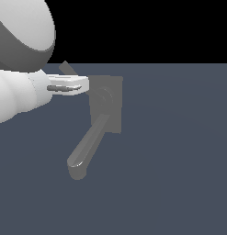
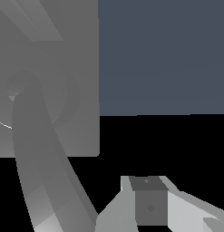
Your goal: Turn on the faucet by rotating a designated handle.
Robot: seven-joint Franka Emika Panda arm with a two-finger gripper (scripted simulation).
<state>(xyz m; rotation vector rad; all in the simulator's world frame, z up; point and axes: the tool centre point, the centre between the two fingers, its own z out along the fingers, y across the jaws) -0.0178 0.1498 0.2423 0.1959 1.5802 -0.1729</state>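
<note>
Arm [image 1: 16, 69]: filling the exterior view's left, reaching in level, probably to meet the lever side-on.
Faucet [image 1: 116, 103]: its plate is standing upright mid-scene, the thick spout [image 1: 87, 147] slanting down toward the camera and taking up the room below.
Handle [image 1: 68, 68]: jutting up and toward the exterior view's left from the hub, its inner part passing behind the fingers.
Gripper [image 1: 82, 85]: fingers lying close together with only a thin gap showing, appearing to hold nothing; contact with the lever is unclear.
Open room: floor spreading free toward the exterior view's right.
</note>
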